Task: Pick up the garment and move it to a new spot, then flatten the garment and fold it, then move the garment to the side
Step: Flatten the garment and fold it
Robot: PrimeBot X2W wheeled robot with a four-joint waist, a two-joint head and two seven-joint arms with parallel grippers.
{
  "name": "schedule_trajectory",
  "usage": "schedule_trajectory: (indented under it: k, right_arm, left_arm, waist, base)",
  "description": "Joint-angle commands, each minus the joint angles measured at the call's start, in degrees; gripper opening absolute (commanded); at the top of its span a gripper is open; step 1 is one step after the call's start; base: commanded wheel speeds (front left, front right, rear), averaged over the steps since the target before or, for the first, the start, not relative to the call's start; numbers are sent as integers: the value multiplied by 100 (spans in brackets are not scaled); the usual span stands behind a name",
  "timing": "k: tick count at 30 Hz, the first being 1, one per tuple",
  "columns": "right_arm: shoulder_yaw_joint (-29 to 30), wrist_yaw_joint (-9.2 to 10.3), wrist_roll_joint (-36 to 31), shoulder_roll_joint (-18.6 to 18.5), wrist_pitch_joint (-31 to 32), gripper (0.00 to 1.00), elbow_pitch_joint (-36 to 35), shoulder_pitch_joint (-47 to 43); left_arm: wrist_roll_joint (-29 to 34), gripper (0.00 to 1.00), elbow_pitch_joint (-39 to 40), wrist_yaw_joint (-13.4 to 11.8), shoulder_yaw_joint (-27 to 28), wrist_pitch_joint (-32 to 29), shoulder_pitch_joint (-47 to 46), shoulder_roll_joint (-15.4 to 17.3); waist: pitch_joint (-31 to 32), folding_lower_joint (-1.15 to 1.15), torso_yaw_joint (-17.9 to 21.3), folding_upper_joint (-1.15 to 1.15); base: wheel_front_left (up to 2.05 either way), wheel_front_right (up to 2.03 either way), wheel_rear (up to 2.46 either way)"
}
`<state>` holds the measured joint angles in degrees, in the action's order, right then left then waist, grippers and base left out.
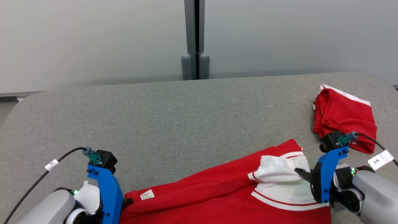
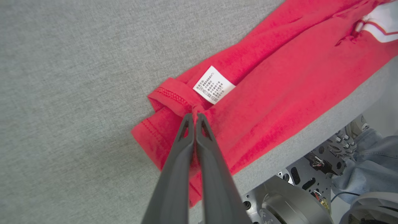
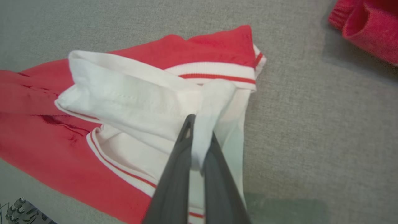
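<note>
A red garment [image 1: 214,189] with a white collar and red-striped trim lies stretched along the near edge of the grey table [image 1: 174,115]. My left gripper [image 2: 194,116] is shut on the garment's red hem [image 2: 174,96], just below its white care label [image 2: 213,84]. My right gripper [image 3: 199,124] is shut on a fold of the white collar [image 3: 130,93], which is bunched and lifted. In the head view the left gripper [image 1: 127,202] sits at the lower left and the right gripper [image 1: 300,171] at the lower right of the garment.
A second red garment [image 1: 342,118] with white trim lies folded at the table's far right. The table's near edge [image 2: 326,124] runs close behind the held hem, with my base and a person's jeans [image 2: 367,168] below it. Frosted wall panels stand behind the table.
</note>
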<state>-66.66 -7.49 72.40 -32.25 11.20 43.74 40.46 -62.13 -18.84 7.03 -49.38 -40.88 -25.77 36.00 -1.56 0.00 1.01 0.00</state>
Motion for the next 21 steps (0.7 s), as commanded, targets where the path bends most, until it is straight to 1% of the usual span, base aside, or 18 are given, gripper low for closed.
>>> schedule_trajectory:
  k: [1,2,3,4,8,14,18,19,21]
  right_arm:
    - [-37,-1,71,-60,47,77,-40,-132]
    - [-56,-1,103,-77,71,100,-57,-160]
    - [-78,-1,142,-90,101,100,-73,-198]
    - [-102,-1,182,-108,155,100,-95,-246]
    - [-150,-1,263,-222,204,100,-155,-317]
    - [-39,-1,344,-323,-124,100,-259,-418]
    - [104,-1,340,-442,-521,100,-386,-456]
    - [104,-1,340,-442,-521,100,-386,-456]
    - [201,-1,269,-482,-865,100,-436,-478]
  left_arm:
    - [-39,47,15,-28,-20,-23,94,11]
    - [-57,64,27,-30,-24,-29,117,21]
    - [-77,94,39,-33,-27,-33,141,30]
    - [-86,100,49,-35,-32,-38,172,42]
    - [-58,100,115,-77,13,75,228,104]
    - [113,100,328,-216,170,541,338,238]
    - [321,100,556,-363,357,1126,396,327]
    - [321,100,556,-363,357,1126,396,327]
    - [508,100,640,-492,475,1561,441,345]
  waist:
    - [26,0,12,0]
    - [38,0,14,0]
    - [55,0,13,0]
    - [74,0,12,0]
    - [137,0,11,0]
    - [184,0,11,0]
    - [209,0,-1,0]
    - [209,0,-1,0]
    - [220,0,-7,0]
  base:
    - [0,0,0]
    - [0,0,0]
    - [0,0,0]
    - [0,0,0]
    - [0,0,0]
    - [0,0,0]
    - [0,0,0]
    - [0,0,0]
    - [0,0,0]
